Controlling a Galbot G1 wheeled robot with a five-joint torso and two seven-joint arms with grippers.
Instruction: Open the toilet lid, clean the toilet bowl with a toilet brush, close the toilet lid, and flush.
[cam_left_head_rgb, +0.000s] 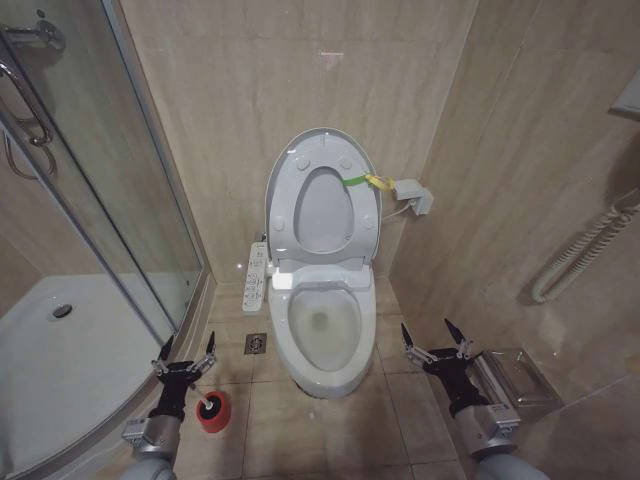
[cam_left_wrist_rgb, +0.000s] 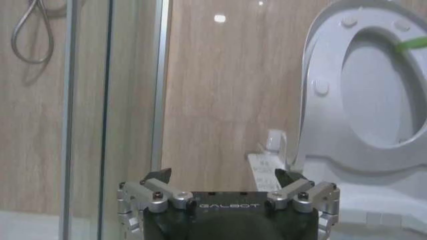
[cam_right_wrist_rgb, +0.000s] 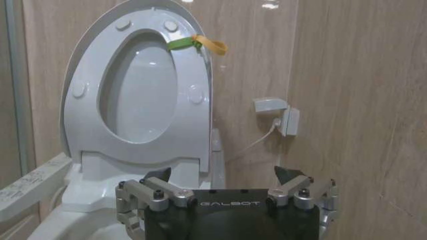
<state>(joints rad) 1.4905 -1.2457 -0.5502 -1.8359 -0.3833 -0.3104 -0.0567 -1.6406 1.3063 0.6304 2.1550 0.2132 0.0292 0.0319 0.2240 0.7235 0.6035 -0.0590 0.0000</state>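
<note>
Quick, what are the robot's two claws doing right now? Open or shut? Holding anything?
Left gripper: open, holding nothing, above the toilet brush.
Right gripper: open, holding nothing, beside the toilet bowl.

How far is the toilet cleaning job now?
Done: the toilet lid stands raised against the wall, leaving the toilet bowl exposed. In hand: nothing; the left gripper hovers open above the toilet brush on the floor, the right gripper open beside the bowl. Left: brushing, closing, flushing.
</note>
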